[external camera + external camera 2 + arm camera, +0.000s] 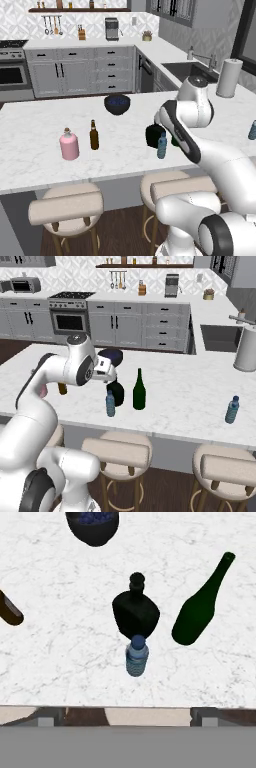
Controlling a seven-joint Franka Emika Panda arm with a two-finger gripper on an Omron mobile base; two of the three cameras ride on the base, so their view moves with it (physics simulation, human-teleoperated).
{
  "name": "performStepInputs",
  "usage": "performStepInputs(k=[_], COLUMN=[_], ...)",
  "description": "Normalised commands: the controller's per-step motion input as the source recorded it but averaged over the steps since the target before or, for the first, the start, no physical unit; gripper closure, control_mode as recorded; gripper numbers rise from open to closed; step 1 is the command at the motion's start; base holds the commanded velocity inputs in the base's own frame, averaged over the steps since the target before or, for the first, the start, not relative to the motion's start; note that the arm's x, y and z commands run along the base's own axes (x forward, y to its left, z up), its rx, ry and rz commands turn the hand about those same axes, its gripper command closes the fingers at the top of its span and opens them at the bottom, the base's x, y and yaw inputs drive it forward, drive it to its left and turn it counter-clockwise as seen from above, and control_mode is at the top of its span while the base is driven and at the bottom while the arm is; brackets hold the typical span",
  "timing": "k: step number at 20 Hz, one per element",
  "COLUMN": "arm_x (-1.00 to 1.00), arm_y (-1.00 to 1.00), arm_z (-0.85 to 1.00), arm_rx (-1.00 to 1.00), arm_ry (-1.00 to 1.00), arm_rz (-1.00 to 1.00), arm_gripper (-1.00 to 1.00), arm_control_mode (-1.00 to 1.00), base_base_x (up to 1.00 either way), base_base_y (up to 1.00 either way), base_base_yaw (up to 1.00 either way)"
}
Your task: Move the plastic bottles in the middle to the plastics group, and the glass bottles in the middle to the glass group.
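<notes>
Hovering fingers (pixel 128 722) spread wide, small blue bottle (pixel 136 657) below (no readable label)

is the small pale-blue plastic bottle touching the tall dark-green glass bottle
Apart. The right base view shows bare marble between the small pale-blue plastic bottle and the tall dark-green glass bottle.

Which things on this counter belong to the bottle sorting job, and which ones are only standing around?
Part of the job:
- small blue bottle
- green wine bottle
- black bottle
- second blue bottle
- pink bottle
- brown bottle

Standing around:
- dark bowl
- paper towel roll
</notes>
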Motion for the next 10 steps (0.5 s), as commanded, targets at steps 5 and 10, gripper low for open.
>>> performStepInputs(k=[5,10], arm_x=[0.25,0.26], arm_y=[-0.06,-0.01], arm_z=[-0.31,-0.56], arm_rx=[-0.03,-0.01], arm_ry=[0.10,0.07], arm_rz=[0.00,0.01], arm_gripper=[-1.00,-1.00], arm_control_mode=[-1.00,-1.00], base_base_x=[0.00,0.00], base_base_y=[0.00,0.00], base_base_yaw=[0.00,0.00])
